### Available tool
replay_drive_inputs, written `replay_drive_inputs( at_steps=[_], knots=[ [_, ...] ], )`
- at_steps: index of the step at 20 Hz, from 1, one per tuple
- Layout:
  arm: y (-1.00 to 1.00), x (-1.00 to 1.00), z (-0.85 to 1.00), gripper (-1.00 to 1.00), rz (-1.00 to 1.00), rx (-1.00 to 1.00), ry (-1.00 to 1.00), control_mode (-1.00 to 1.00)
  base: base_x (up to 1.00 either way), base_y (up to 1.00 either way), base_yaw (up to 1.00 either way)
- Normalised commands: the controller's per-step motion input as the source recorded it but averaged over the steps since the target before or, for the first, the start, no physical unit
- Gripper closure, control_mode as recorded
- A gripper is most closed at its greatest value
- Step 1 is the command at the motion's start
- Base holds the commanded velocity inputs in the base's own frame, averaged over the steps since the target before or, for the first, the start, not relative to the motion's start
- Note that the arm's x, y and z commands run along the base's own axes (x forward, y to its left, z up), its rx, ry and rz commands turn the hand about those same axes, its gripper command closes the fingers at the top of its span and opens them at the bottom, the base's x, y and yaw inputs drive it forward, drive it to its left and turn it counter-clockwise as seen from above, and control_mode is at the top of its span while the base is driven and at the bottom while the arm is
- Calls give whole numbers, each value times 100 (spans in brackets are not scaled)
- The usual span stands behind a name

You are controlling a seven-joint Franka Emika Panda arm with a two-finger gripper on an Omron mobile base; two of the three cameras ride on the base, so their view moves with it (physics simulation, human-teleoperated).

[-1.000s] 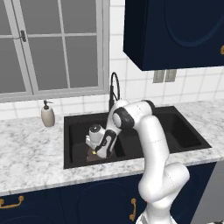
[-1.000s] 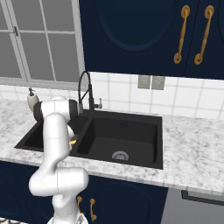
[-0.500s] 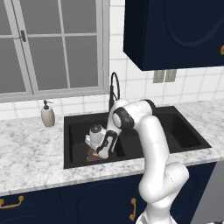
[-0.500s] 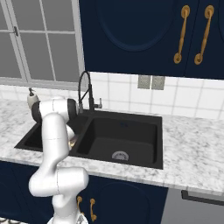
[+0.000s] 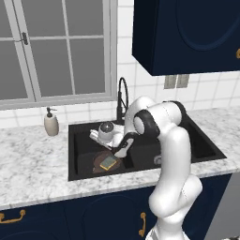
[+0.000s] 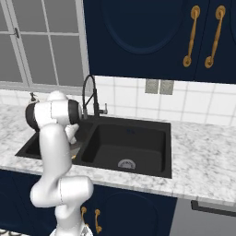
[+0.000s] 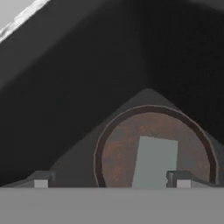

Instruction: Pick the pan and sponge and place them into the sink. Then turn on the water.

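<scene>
Pan [image 5: 101, 164] w/ sponge [image 5: 108, 162] on it lies in left basin of sink [image 5: 75, 154]. Gripper [image 5: 117, 153] above pan; soap bottle [image 5: 51, 123] far left.

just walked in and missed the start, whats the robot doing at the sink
The white arm is rising up out of the left basin of the black sink, its pincer open and holding nothing. The pan already sits on that basin's floor, and the sponge lies inside the pan. No water runs from the faucet, so turning it on looks like the step left. A soap dispenser stands on the counter to the left.
</scene>
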Motion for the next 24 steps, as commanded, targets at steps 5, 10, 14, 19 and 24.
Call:
replay_drive_inputs(
  at_steps=[5, 10, 14, 19, 24],
  knots=[
    [35, -58, 96, -100, 2, -2, -20, -100, 0, 0, 0],
    [42, -75, 82, -100, 0, 0, -1, -100, 0, 0, 0],
    [5, -81, 83, -100, 4, 6, -6, -100, 0, 0, 0],
    [-16, -78, 99, -100, 2, 17, -6, -100, 0, 0, 0],
    [-36, -63, 100, -100, 0, 22, -1, -100, 0, 0, 0]
  ],
)
